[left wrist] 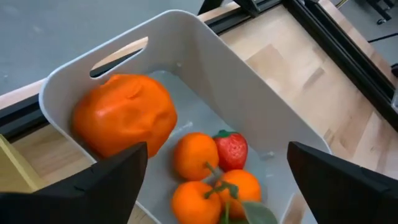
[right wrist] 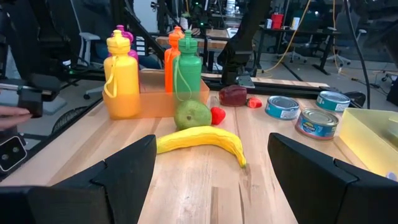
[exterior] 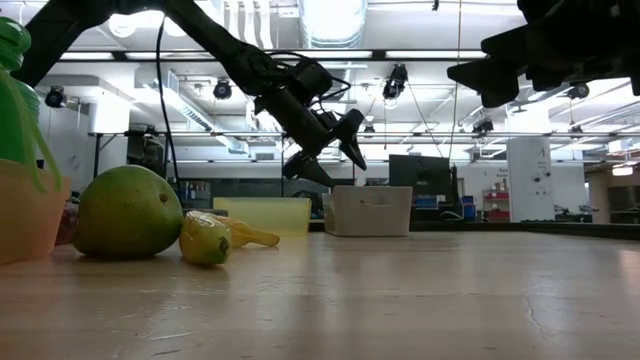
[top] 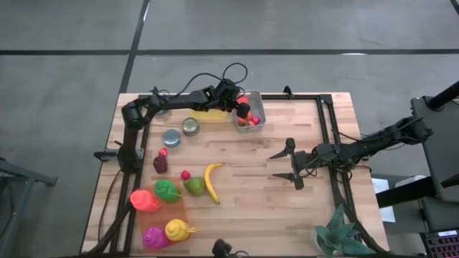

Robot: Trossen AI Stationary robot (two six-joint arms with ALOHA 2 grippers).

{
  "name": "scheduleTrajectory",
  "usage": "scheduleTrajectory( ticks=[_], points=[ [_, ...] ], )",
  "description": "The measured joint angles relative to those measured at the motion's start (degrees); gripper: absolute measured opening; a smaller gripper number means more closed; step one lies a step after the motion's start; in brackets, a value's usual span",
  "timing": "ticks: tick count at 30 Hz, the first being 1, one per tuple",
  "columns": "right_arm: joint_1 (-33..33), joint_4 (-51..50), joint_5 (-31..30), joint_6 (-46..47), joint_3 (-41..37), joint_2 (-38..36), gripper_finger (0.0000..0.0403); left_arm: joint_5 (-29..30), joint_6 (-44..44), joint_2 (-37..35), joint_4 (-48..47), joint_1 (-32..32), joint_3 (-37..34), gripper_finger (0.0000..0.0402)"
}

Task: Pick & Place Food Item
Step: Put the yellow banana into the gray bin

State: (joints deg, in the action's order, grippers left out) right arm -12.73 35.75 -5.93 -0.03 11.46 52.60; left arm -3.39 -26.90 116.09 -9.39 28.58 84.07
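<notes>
Banana (top: 212,182) lies crosswise just ahead of the wide-open, empty right gripper (top: 285,165), nearer than the left.

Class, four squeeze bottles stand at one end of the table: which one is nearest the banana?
The green bottle. It stands right beside the green pear next to the banana; the orange, yellow and magenta bottles sit farther away.
</notes>
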Motion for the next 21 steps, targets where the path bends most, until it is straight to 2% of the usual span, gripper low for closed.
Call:
scheduleTrajectory(
  ticks=[4, 9, 12, 21],
  points=[
    [0.0, 0.0, 0.0, 0.0, 0.0, 0.0, 0.0306, -0.6, -0.1, -2.9, -3.7, -1.1, 0.0, 0.0390],
    [0.0, 0.0, 0.0, 0.0, 0.0, 0.0, 0.0306, -0.4, -0.6, -8.3, -15.3, -4.4, 0.0, 0.0390],
    [0.0, 0.0, 0.0, 0.0, 0.0, 0.0, 0.0306, 2.5, -1.6, -11.7, -22.9, -7.6, 0.0, 0.0390],
    [0.0, 0.0, 0.0, 0.0, 0.0, 0.0, 0.0306, 16.3, -6.8, -20.3, -40.2, -18.8, 0.0, 0.0390]
  ],
)
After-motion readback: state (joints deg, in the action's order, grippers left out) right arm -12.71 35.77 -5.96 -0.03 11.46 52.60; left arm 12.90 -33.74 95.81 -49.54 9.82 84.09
